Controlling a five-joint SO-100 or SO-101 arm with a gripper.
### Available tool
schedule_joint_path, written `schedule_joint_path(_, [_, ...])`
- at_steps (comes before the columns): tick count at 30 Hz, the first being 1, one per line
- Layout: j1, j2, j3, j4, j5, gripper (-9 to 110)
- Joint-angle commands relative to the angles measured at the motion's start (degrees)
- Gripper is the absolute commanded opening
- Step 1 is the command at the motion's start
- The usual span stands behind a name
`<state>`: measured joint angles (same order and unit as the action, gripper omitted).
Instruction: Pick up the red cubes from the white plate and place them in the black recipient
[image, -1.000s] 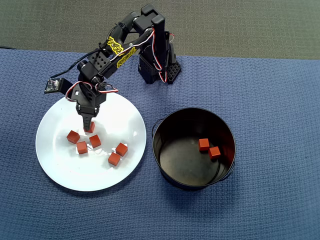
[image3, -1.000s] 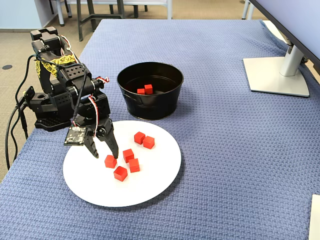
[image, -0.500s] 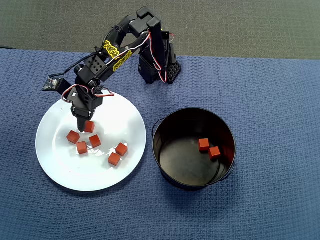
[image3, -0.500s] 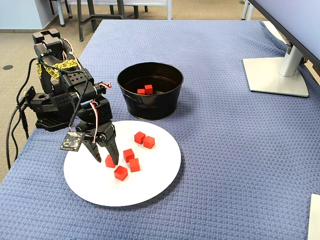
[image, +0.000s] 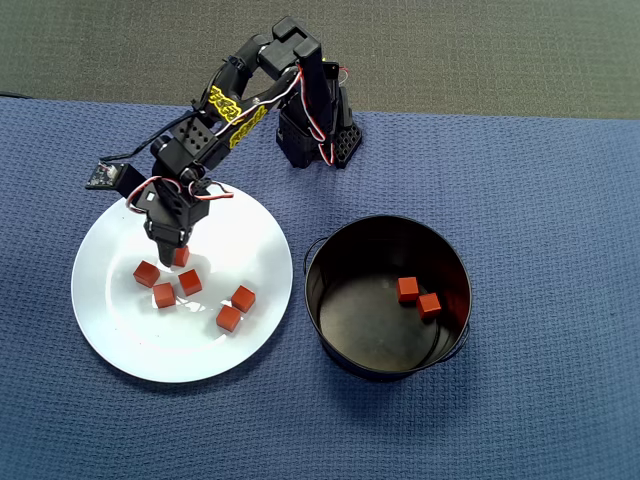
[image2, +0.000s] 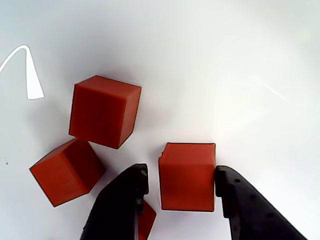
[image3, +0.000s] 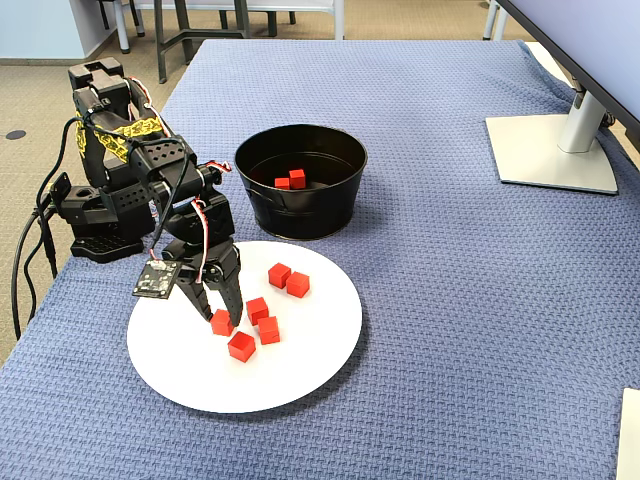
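On the blue-covered desk (image: 560, 200) we see the white plate (image: 120, 340) on the left of the overhead view and the black recipient (image: 330, 250) to its right, two red cubes (image: 407, 289) inside it. Over the plate's far side our fingers (image2: 127, 195) sit either side of one cube (image2: 186, 175), a slight gap at the left finger, so we cannot tell whether they grip it; five more cubes (image: 229, 318) lie nearby.

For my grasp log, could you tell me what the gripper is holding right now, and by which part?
The gripper has its fingers either side of, but not yet both against, one red cube, which sits on the white plate, not yet lifted.
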<state>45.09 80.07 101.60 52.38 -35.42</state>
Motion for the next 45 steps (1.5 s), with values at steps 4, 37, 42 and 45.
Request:
schedule_joint_path(4, [-1.1,1.8,-1.9,0.3,1.1,0])
schedule_joint_path(37, [-54.7,30.1,-14.1,23.1,29.7,34])
schedule_joint_path(42, [-34.3,28.7,-13.4,23.4,21.1,26])
schedule_joint_path(45, [-25.7,25.5,-10.8,20.0,14.9,26])
